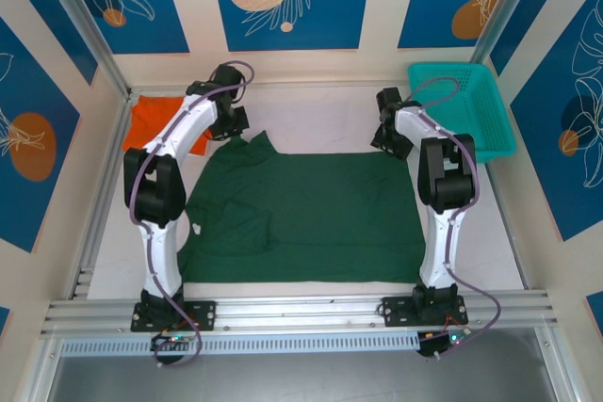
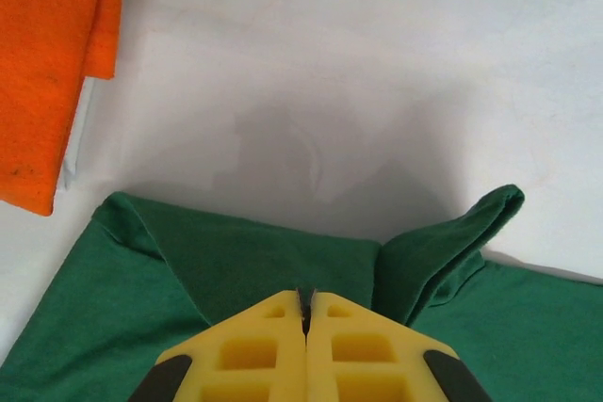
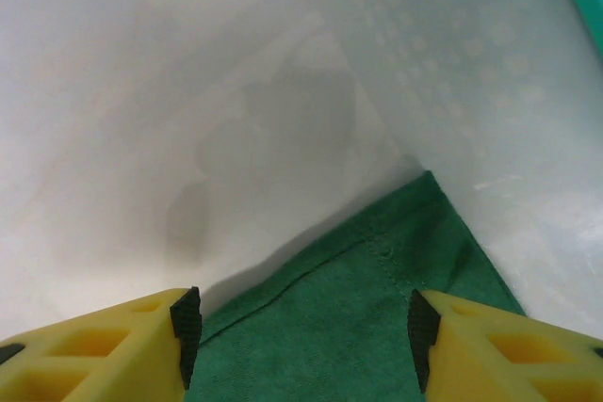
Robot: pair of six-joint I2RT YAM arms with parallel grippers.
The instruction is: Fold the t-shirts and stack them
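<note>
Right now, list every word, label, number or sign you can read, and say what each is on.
None: no readable text in any view. The green t-shirt, orange t-shirt, teal basket and blue wall panels carry no lettering; the panels bear leaf and circle patterns.

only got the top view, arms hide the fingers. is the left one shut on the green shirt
Observer: Yes. On the left wrist view the left gripper has its fingers shut on the green shirt at its far edge, with a raised fold of cloth just beside them.
Operator: and the right
Observer: The right gripper is open, its fingers either side of the shirt's far corner, not closed on it.
Operator: orange one touching the green
Observer: No. The orange shirt lies apart, with a strip of bare table between them.
</note>
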